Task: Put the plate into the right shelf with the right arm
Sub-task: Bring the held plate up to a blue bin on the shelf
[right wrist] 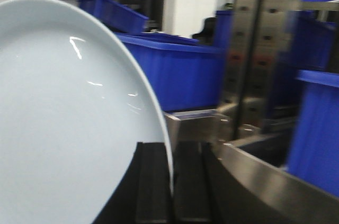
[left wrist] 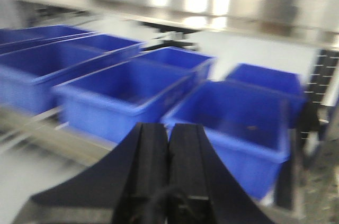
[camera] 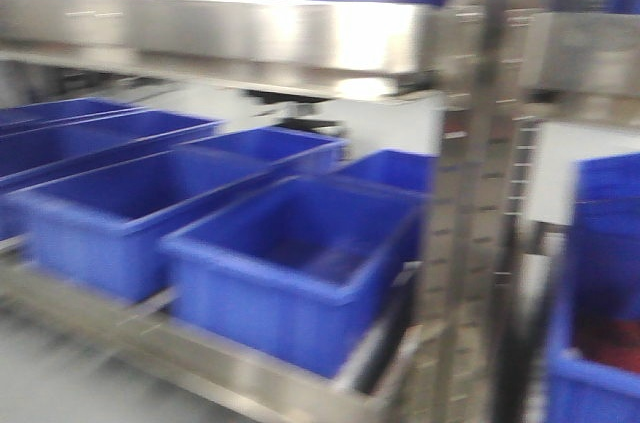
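Note:
A large white plate [right wrist: 63, 113] fills the left of the right wrist view. My right gripper [right wrist: 170, 152] is shut on the plate's rim, with the rim pinched between the two black fingers [right wrist: 151, 181]. The plate stands on edge, close to a steel shelf post [right wrist: 254, 49]. My left gripper [left wrist: 168, 128] is shut and empty, pointing at blue bins [left wrist: 238, 123] on a steel shelf. Neither gripper shows in the front view. The right shelf section holds a blue bin [camera: 600, 293] past the post [camera: 470, 193].
Several blue bins [camera: 290, 263] stand in rows on the lower steel shelf [camera: 200, 353]. An upper steel shelf edge [camera: 250, 33] runs across above them. A curved steel rail [right wrist: 265, 171] lies to the right of my right gripper, beside a blue bin [right wrist: 318, 128].

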Tool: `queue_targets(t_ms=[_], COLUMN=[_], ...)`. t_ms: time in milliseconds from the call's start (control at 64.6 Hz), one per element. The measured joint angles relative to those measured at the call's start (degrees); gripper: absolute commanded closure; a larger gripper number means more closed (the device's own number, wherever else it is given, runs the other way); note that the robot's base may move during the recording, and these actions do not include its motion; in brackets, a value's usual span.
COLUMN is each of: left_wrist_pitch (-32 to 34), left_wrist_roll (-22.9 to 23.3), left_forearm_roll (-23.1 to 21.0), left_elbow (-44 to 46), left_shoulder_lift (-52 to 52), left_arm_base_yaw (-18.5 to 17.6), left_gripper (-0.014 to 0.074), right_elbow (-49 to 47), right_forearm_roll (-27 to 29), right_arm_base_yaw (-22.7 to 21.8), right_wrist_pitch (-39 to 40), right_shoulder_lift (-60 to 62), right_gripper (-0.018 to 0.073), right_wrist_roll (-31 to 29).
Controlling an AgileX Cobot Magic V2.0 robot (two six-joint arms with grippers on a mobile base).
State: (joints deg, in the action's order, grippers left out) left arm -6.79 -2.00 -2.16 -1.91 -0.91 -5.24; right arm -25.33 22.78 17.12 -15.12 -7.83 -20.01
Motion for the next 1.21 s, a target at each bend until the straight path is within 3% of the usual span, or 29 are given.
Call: queue_targets(t_ms=[1207], left_wrist_pitch=[0.0], left_wrist_roll=[0.0], left_forearm_roll=[0.0], left_elbow=[0.0], left_shoulder_lift=[0.0], left_arm_base_yaw=[0.0], left_gripper=[0.0643], right_elbow=[0.0], right_forearm_roll=[0.0], right_arm_base_yaw=[0.0], right_wrist_pitch=[0.0], right_shoulder_lift=[0.0], right_gripper=[0.0496], right_wrist_roll=[0.0])
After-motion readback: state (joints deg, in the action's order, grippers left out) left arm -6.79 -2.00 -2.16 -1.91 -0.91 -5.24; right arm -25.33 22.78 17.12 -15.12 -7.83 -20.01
